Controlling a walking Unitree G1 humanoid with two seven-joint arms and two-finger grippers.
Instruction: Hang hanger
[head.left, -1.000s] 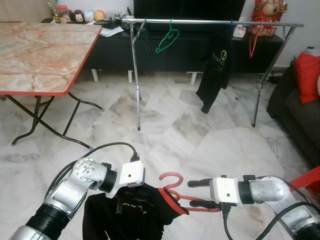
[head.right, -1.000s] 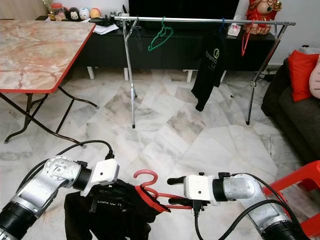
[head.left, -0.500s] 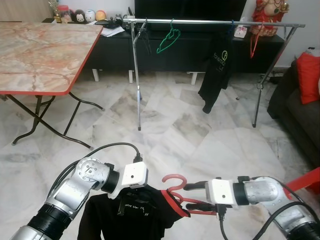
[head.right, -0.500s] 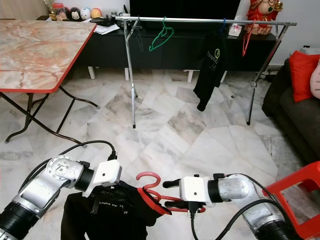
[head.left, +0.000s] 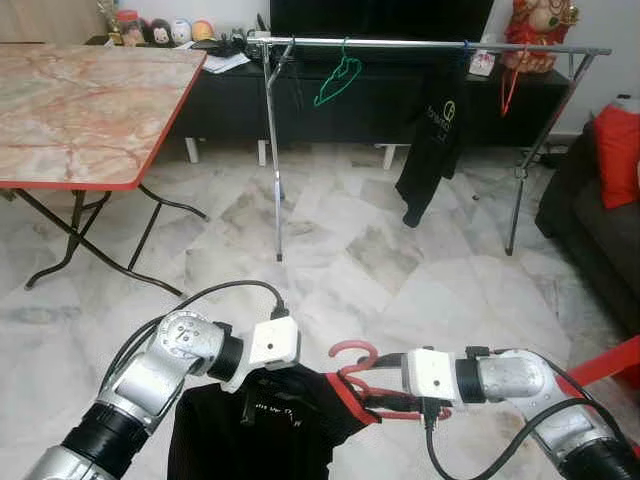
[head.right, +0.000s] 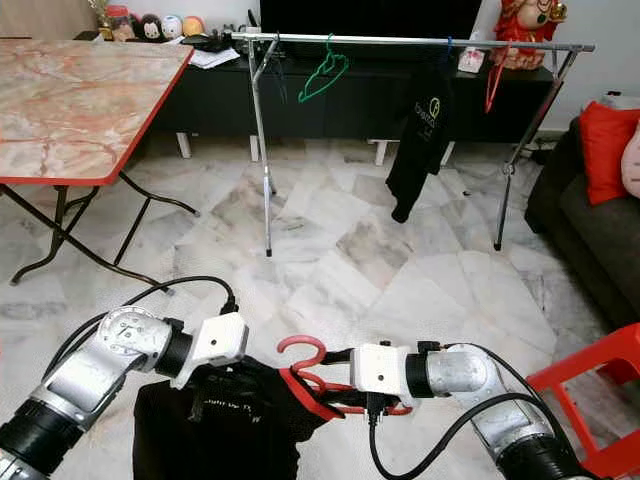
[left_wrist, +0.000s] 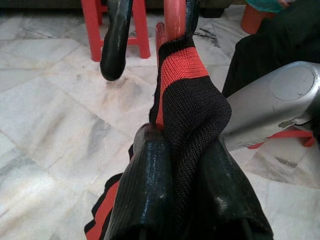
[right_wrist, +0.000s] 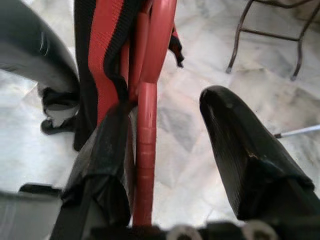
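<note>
A red hanger (head.left: 355, 353) sits partly inside the collar of a black garment with red trim (head.left: 268, 425), low in front of me. My left gripper (head.left: 258, 385) is shut on that collar; in the left wrist view its fingers (left_wrist: 150, 165) pinch the knit. From the right, my right gripper (head.left: 372, 383) stands open around the hanger's bar. In the right wrist view the bar (right_wrist: 146, 130) lies against one finger and the other finger (right_wrist: 225, 115) stands apart. The steel clothes rail (head.left: 420, 44) stands far ahead across the marble floor.
On the rail hang a green hanger (head.left: 337, 80), a black shirt (head.left: 432, 140) and a red hanger (head.left: 508, 88). A marble-top folding table (head.left: 80, 110) stands at the left, a dark sofa (head.left: 595, 215) with a red cushion at the right. A red stool (head.left: 612, 362) is near my right arm.
My right gripper has moved left toward the garment, sliding along the hanger. My left gripper still holds the garment, slightly higher.
</note>
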